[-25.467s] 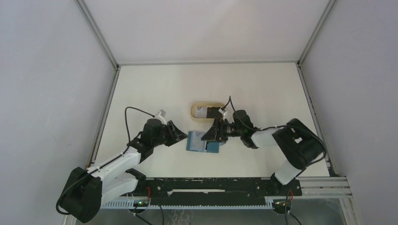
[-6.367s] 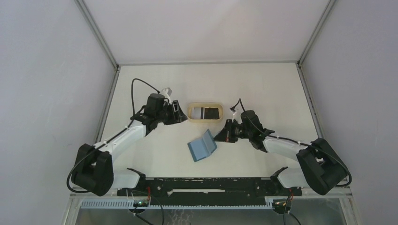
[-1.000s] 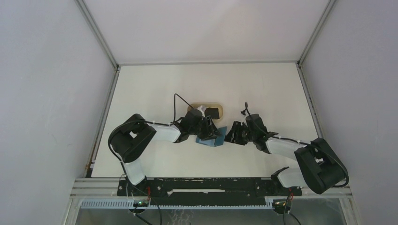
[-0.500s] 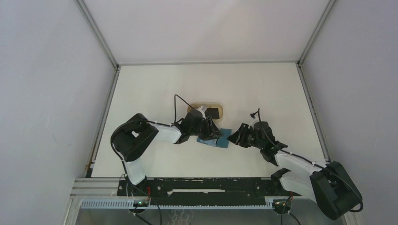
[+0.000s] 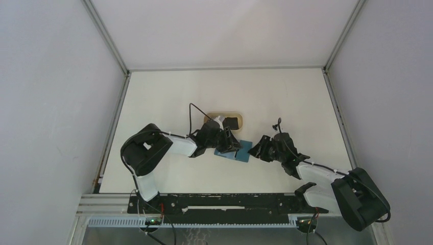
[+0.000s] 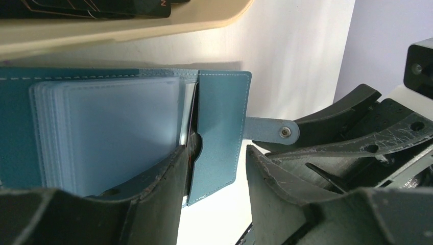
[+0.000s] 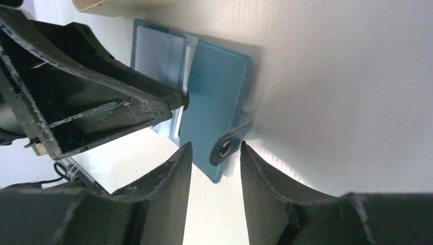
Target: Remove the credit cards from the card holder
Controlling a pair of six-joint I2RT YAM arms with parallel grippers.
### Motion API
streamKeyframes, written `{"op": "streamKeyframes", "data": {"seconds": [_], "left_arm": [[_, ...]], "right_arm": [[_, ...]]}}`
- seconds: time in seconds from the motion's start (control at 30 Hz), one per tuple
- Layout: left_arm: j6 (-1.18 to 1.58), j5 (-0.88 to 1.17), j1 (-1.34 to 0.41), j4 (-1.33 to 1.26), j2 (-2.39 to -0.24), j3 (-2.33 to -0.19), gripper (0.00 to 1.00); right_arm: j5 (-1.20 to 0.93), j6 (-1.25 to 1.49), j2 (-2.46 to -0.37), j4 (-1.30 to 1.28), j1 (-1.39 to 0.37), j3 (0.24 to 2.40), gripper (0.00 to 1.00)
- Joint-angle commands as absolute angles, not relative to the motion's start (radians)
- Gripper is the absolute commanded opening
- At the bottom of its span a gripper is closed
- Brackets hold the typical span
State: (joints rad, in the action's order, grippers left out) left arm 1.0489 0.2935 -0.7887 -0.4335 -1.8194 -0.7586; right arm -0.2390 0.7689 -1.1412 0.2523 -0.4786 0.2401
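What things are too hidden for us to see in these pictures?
Top view: the left hand covers much of the tray and card holder.
Left wrist view: the top edge cuts off the tray's black card.
Right wrist view: the left hand hides part of the card holder.

Bright, even light is filling every view.
The table [image 5: 168, 92] is glowing pale under light from above, and only soft shadows are lying on it. In the wrist views the black fingers [image 6: 153, 204] are looking a little blurry (they are sitting right by the lens), while the card holder [image 7: 214, 97] is looking sharp and throwing a grey shadow beside it.
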Motion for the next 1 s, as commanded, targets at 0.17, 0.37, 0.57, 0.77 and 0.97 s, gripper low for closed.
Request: {"op": "streamKeyframes", "data": {"seconds": [0.17,0.37,0.57,0.77,0.97], "left_arm": [[1.048,0.280,-0.795,-0.396,-1.840,-0.723,0.52],[1.049,0.284,-0.793,-0.395,-1.842,-0.724,0.52],[1.051,0.290,-0.793,-0.401,-1.845,-0.719,0.51],[1.064,0.311,-0.787,-0.426,-1.857,-0.713,0.51],[1.082,0.328,-0.781,-0.454,-1.873,-0.708,0.51]], "right_arm": [[-0.162,0.774,-1.184,0.256,-0.501,0.256,0.50],[-0.165,0.789,-1.257,0.333,-0.525,0.250,0.48],[-0.192,0.808,-1.366,0.451,-0.530,0.240,0.45],[-0.206,0.814,-1.441,0.504,-0.531,0.236,0.26],[-0.268,0.827,-1.518,0.584,-0.529,0.239,0.01]]}}
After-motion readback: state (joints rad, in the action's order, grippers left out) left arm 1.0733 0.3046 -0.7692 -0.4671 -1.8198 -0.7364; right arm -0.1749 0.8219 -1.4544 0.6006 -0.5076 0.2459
